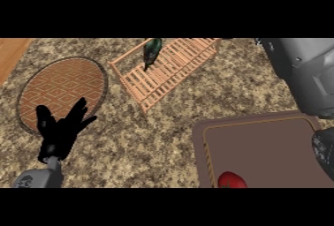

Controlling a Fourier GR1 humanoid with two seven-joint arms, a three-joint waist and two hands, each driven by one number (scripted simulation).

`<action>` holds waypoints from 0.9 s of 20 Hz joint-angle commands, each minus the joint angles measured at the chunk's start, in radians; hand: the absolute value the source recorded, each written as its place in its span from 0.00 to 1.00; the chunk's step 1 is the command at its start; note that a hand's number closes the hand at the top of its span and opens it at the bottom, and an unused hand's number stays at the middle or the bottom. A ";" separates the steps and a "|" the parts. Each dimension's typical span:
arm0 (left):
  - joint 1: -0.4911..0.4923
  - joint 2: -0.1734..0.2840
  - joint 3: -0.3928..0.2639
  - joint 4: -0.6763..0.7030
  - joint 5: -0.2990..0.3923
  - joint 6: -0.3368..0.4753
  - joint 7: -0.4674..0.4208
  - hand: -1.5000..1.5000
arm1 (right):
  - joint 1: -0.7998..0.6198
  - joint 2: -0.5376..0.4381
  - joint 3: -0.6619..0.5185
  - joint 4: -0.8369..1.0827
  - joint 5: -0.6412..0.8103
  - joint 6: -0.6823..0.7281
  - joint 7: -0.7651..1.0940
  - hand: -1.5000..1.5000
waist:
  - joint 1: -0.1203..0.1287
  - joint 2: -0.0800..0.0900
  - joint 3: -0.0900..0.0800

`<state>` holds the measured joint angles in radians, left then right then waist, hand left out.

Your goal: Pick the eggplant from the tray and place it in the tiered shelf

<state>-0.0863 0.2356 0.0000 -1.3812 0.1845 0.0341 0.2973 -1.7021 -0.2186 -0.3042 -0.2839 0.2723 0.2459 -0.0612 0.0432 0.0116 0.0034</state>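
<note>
A dark eggplant point(152, 52) lies on the slatted wooden shelf point(167, 70) at about 12 o'clock on the speckled counter point(150, 141). Its long axis runs from the upper right down to the lower left, roughly 1 o'clock to 7 o'clock, with the narrower end pointing down toward 7 o'clock and the broader end near the top of the view. The shelf itself lies at a slant, its long side running from about 7 o'clock up to 1 o'clock, and its far end is cut off at the top.

The brown tray point(261, 150) sits at about 4 o'clock; its lower and right parts run out of view. A red vegetable point(231, 180) rests on the tray's lower left part, cut off at the bottom, so its kind is hard to make out. An oval patterned mat point(62, 92) lies at 9 o'clock.

The left hand point(58, 128) shows at 8 o'clock, fingers point(79, 108) spread straight and upward, holding nothing, overlapping the mat's lower edge. A large grey forearm point(306, 75) fills the view at 2 o'clock. The right hand point(324, 152) shows only as a dark patch at the right edge near 4 o'clock, and whether it is spread or curled cannot be told.

No writing or label can be read anywhere.
</note>
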 commanded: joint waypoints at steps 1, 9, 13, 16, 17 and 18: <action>0.007 -0.005 -0.010 -0.003 -0.006 0.002 0.025 0.50 | -0.049 -0.032 -0.111 0.031 -0.104 0.003 0.066 0.00 | 0.009 0.005 -0.004; 0.040 -0.021 -0.014 0.023 -0.003 -0.009 -0.023 0.50 | -0.027 -0.164 -0.148 0.032 -0.105 -0.157 0.093 0.00 | 0.010 0.010 -0.006; -0.026 -0.022 -0.019 0.005 -0.013 0.021 0.023 0.50 | 0.006 -0.206 -0.178 0.059 -0.114 -0.245 0.096 0.00 | 0.021 0.019 -0.005; -0.003 -0.009 -0.013 0.050 -0.014 -0.009 -0.023 0.50 | 0.030 -0.301 -0.215 0.070 -0.146 -0.186 0.115 0.00 | 0.012 0.019 -0.005; -0.028 -0.017 -0.025 0.032 -0.020 0.010 0.015 0.50 | 0.034 -0.350 -0.228 0.078 -0.156 -0.145 0.126 0.00 | 0.015 0.023 -0.004; -0.011 -0.020 -0.021 0.005 -0.008 0.011 0.023 0.50 | 0.040 -0.367 -0.233 0.087 -0.159 -0.143 0.136 0.00 | 0.026 0.022 -0.003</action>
<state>-0.1035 0.2347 -0.0100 -1.3819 0.1796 0.0341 0.2961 -1.6887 -0.4961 -0.5056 -0.2178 0.1342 0.0767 0.0572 0.0603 0.0267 0.0041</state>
